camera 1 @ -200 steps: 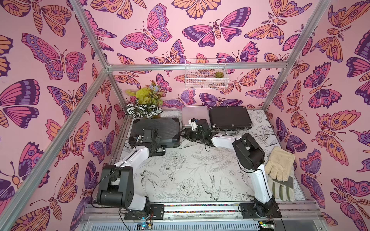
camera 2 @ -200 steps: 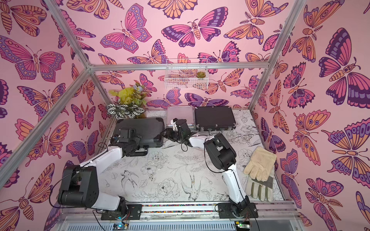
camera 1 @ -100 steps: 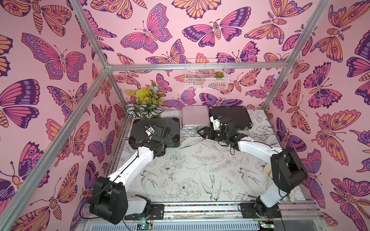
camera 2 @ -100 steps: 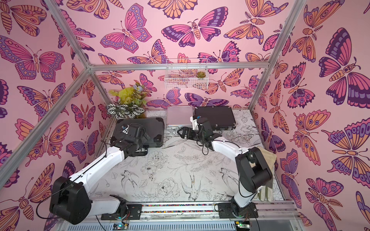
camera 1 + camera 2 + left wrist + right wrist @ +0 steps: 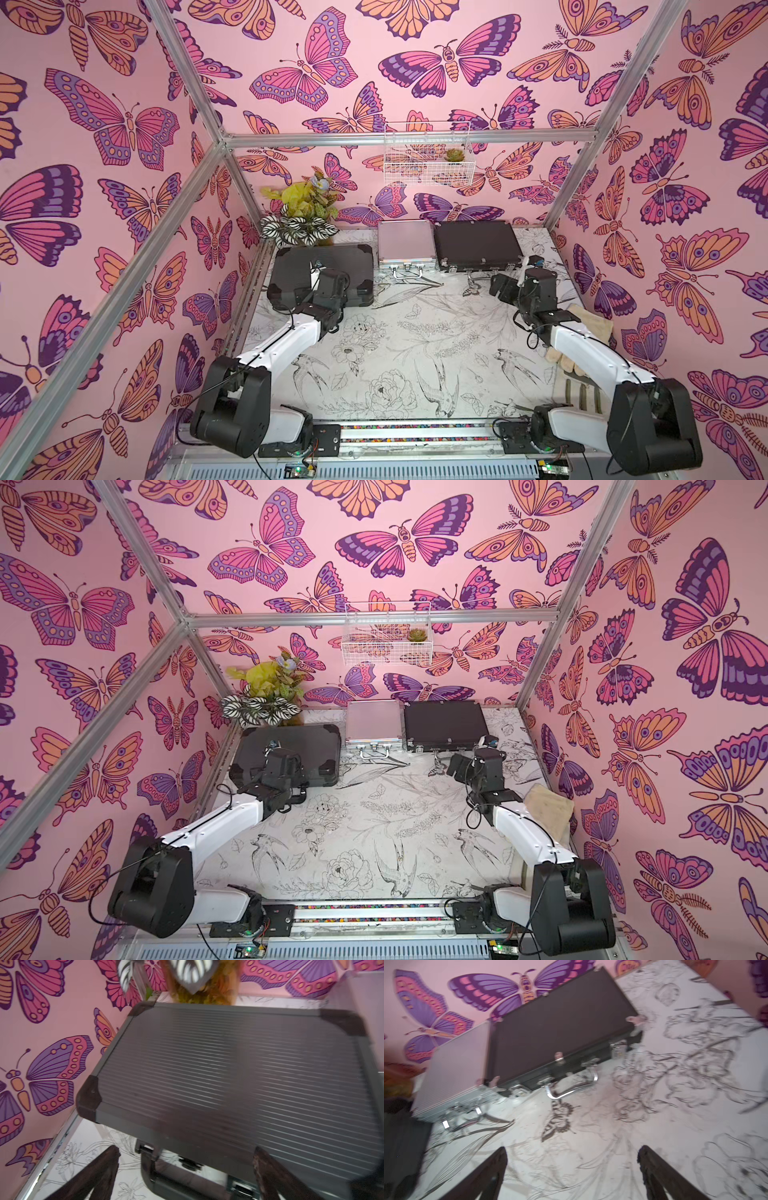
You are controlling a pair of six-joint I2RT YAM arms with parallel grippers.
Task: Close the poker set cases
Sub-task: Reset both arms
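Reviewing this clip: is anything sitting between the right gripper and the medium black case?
Nothing visible. In the right wrist view only bare table lies between the open right gripper and the medium black case, whose handle side faces it. The small silver case stands beside it, off the path.

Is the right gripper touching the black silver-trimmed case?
Apart. The right wrist view shows the right gripper open, with a stretch of table between its fingers and the black silver-trimmed case.
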